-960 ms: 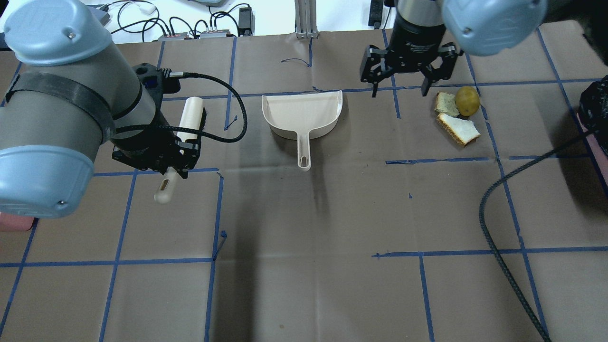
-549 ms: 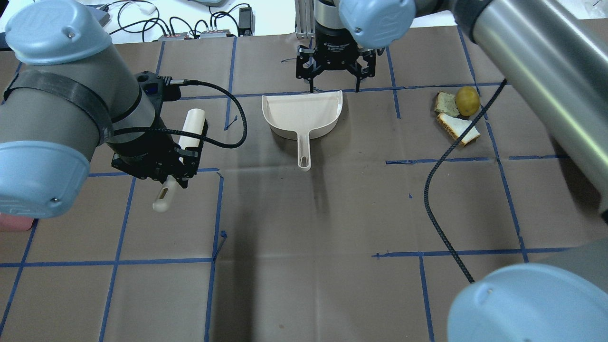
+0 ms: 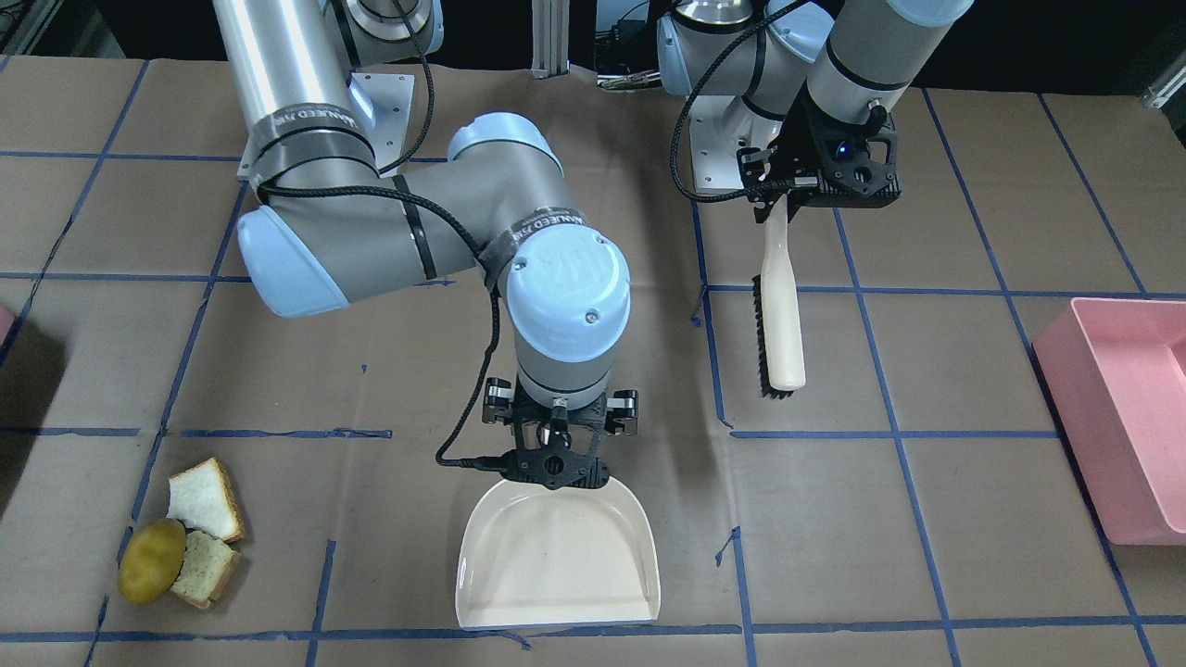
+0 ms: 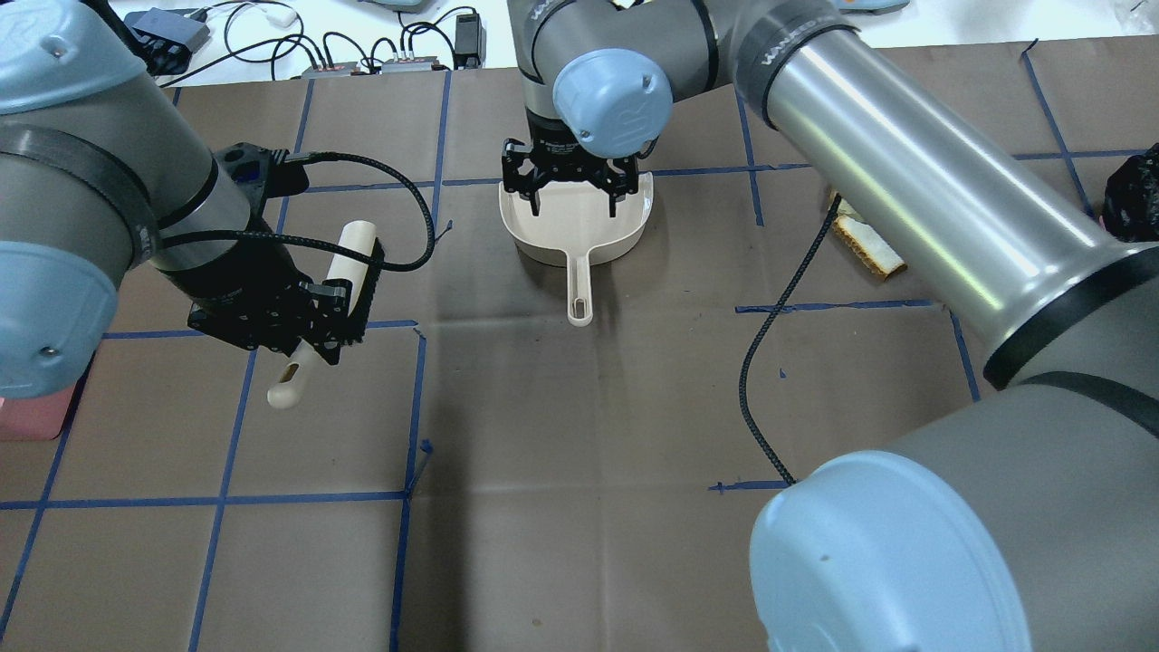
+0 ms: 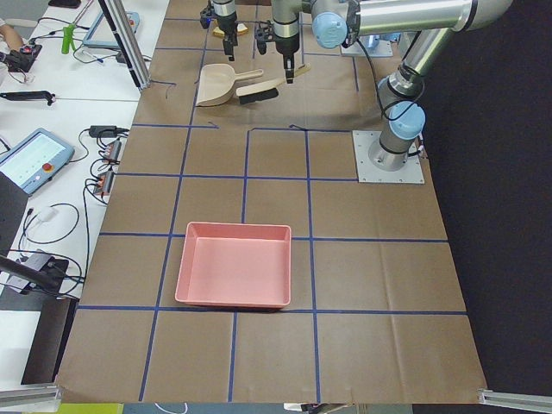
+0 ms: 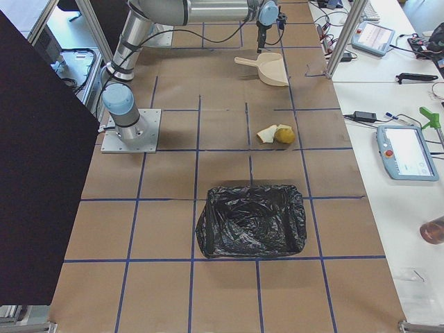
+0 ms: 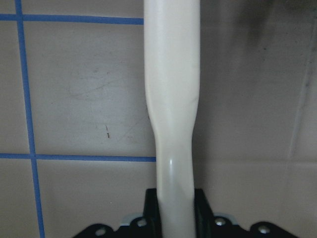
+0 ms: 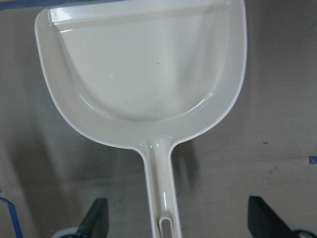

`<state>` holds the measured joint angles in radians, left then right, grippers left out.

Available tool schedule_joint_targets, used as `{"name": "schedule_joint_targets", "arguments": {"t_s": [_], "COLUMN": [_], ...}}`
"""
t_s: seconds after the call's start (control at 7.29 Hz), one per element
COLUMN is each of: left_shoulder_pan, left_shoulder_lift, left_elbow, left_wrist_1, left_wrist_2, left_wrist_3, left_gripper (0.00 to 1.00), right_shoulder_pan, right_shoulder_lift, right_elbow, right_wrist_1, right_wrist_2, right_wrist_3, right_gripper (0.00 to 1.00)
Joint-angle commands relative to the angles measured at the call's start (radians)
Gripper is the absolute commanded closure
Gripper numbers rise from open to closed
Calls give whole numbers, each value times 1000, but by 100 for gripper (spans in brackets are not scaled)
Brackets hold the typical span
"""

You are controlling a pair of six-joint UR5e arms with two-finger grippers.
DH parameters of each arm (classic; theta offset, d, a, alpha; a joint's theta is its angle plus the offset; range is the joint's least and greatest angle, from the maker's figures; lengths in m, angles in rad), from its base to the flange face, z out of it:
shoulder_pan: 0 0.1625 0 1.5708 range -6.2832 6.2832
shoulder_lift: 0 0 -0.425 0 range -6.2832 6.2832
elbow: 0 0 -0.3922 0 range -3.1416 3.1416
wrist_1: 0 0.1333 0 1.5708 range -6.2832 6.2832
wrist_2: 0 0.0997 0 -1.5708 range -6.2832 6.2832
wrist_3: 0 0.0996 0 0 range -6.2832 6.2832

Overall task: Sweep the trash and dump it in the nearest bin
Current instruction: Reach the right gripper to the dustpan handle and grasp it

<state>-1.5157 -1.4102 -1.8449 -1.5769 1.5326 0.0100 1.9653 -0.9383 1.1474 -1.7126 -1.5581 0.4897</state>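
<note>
Dustpan pickup in hand; sweeping not yet begun
The right gripper (image 4: pixel 576 205), jaws apart, hovers well above the cream plastic dustpan (image 3: pixel 556 556); the left gripper (image 4: pixel 308 328) clamps the cream brush (image 3: pixel 780 315); toy bread slices (image 3: pixel 206 500) and yellow-green fruit (image 3: pixel 151 560) lie lower left in the front view, far from the pink bin (image 3: pixel 4 326); next: close, lift.

1. Counter (image 4: pixel 579 561): covered in brown paper, marked into squares with blue tape (image 4: pixel 226 498).
2. White side bench (image 6: pixel 388 83) runs alongside, carrying a teach pendant (image 6: pixel 404 151).
3. Aluminium post (image 5: pixel 128 47) stands at the counter's edge.
4. Black panel (image 6: pixel 35 173) on the opposite side.
</note>
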Motion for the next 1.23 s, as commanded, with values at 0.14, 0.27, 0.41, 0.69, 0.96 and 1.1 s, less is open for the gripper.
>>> {"name": "schedule_joint_targets", "arguments": {"t_s": [0.14,0.27,0.41,0.69,0.96,1.1], "left_shoulder_pan": [3,3,5,3,3,3], "left_shoulder_lift": [11,14,13,16,14,16], "left_elbow": [-11,-11,-13,-16,-17,-17], "left_wrist_1": [-23,-26,-26,-40,-37,-38], "left_wrist_2": [-5,0,0,-3,-11,-8], "left_wrist_3": [4,4,5,4,2,2], "left_gripper": [94,94,94,94,95,95], "right_shoulder_pan": [12,10,12,14,10,12], "right_shoulder_lift": [-8,-20,-23,-24,-28,-30], "right_elbow": [92,136,171,237,270,270], "right_wrist_1": [-54,-109,-152,-241,-314,-312], "right_wrist_2": [-2,-3,-7,-2,-5,-8], "right_wrist_3": [15,6,4,9,9,16], "right_gripper": [0,0,0,0,0,0]}}
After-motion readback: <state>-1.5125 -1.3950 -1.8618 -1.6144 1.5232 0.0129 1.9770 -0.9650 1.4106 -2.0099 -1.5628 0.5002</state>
